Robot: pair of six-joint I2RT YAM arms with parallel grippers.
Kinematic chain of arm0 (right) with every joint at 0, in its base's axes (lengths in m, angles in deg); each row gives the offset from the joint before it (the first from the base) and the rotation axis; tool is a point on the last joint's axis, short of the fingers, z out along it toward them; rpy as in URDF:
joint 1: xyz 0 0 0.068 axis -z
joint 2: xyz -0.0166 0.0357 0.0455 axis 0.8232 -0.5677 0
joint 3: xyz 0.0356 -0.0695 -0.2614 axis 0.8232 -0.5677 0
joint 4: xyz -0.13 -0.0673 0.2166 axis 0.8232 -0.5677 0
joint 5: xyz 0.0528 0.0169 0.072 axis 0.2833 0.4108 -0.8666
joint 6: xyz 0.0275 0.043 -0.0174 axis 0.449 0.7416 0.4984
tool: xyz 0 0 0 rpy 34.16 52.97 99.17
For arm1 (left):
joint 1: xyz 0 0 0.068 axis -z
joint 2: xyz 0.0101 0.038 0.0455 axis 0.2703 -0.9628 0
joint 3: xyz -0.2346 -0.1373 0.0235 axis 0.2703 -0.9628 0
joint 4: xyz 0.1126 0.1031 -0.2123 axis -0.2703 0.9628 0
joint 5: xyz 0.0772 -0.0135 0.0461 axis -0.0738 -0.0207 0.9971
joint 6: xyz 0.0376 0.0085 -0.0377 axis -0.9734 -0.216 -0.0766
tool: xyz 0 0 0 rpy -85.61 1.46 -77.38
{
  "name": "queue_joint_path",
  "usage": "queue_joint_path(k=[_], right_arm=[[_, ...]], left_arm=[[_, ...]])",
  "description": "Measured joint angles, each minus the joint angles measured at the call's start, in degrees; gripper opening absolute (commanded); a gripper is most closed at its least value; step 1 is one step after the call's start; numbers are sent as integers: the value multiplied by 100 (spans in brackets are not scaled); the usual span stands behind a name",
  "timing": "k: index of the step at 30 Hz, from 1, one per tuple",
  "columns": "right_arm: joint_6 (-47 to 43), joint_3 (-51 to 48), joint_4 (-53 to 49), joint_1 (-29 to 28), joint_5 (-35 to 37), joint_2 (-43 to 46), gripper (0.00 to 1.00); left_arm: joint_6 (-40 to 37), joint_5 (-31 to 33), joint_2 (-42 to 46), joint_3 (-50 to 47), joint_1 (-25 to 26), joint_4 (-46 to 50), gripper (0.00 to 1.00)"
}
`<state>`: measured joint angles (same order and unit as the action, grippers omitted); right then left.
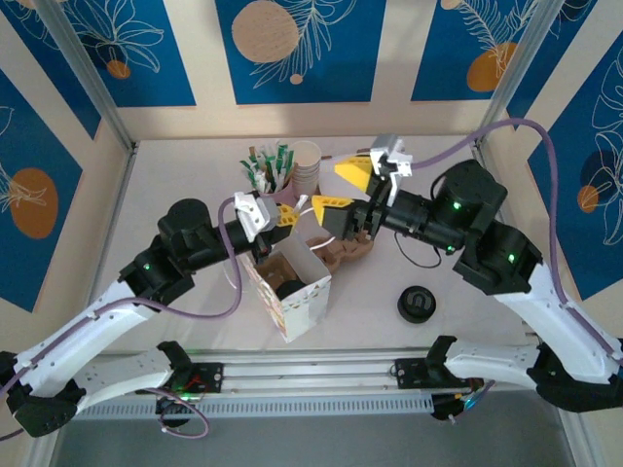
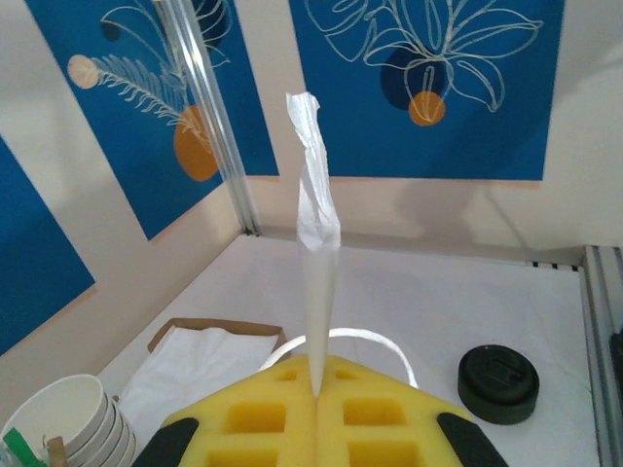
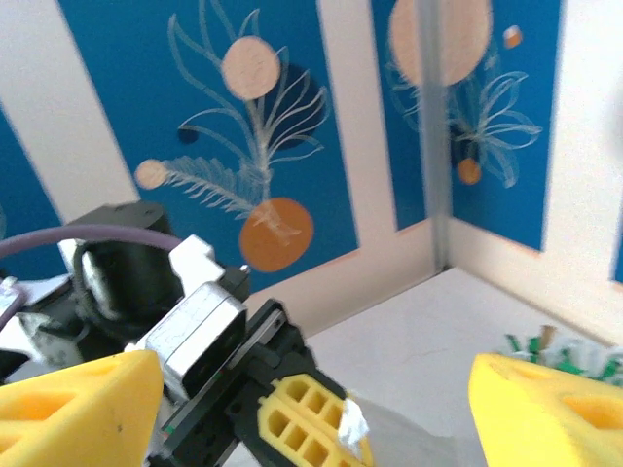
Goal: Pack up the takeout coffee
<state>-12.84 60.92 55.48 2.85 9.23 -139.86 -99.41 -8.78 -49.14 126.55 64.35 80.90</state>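
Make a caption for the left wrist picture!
Yellow fingers pinch a white paper strip upright, a black lid resting on the table nearby.

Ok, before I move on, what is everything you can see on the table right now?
paper bag: one, white with a printed pattern, open, mid-table; something dark inside, cannot tell what
cardboard tray: one, brown, just behind the bag
cup stack: one, pale, lidless, far middle
bundle of sticks: one, green and white, left of the cup stack
black lid: one, round, right of the bag
paper strip: one, white, twisted, standing upright
left pincer: yellow, shut on the paper strip, over the bag's far edge
right pincer: yellow, open, above the tray
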Motion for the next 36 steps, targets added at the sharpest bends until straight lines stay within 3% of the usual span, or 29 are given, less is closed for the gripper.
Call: queue_joint_path(k=[5, 12, 15, 18, 24, 32, 36], right_arm=[[-20, -892, 245, 92, 767, 483, 82], [201, -1537, 221, 619, 1043, 636, 82], [356, -1652, 168, 850, 1019, 660, 82], [487, -1705, 149, 1036, 949, 671, 83], [695, -1757, 140, 1263, 782, 680, 83], [831, -1757, 111, 1473, 629, 664, 83], [872, -1759, 96, 1572, 549, 590, 83]], left_arm=[[284, 343, 33, -448, 0, -297, 0], [522, 807, 326, -979, 0, -363, 2], [592, 953, 391, -1038, 0, -345, 12], [627, 1034, 431, -1043, 0, -348, 14], [704, 1102, 431, -1043, 0, -343, 37], [715, 1147, 448, -1012, 0, -260, 44], [601, 1239, 474, -763, 0, 17, 52]])
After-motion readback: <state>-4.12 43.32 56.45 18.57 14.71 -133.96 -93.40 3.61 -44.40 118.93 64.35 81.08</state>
